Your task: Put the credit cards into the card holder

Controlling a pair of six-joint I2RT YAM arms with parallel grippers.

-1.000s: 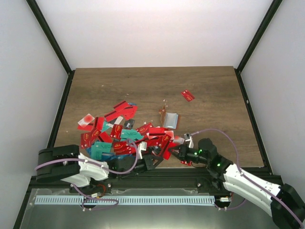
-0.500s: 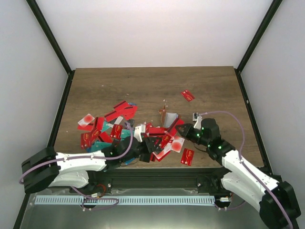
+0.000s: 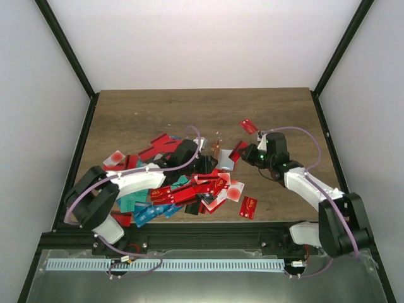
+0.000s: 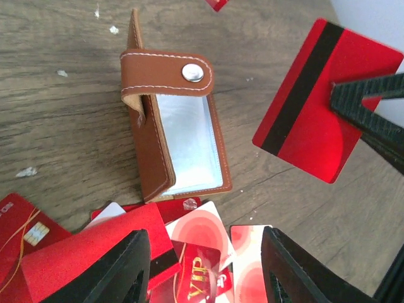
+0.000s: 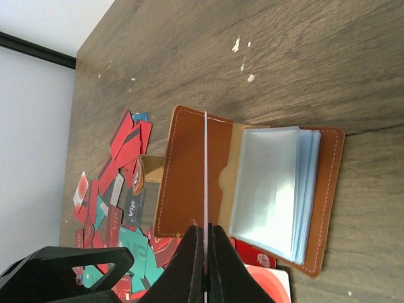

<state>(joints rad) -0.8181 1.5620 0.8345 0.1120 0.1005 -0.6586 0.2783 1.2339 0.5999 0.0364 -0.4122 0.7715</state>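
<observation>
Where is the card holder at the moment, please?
In the top view the card holder lies open mid-table, between the left gripper and the right gripper, just beyond the card pile.

The surface (image 4: 63, 113) is brown wood-grain, matt and slightly rough-looking, with pale flecks scattered on it. The card holder (image 4: 165, 71) looks like smooth brown leather with pale stitching along its edges. It has a shiny metal snap (image 4: 192, 73) and clear, glossy plastic sleeves (image 5: 271, 183) inside. The credit cards (image 3: 189, 189) are thin, smooth plastic with a sheen, and one red card (image 4: 315, 120) has a black stripe across it. The left end effector (image 4: 203, 252) is matt black plastic. The arm shells (image 3: 136, 182) are smooth white plastic.
</observation>
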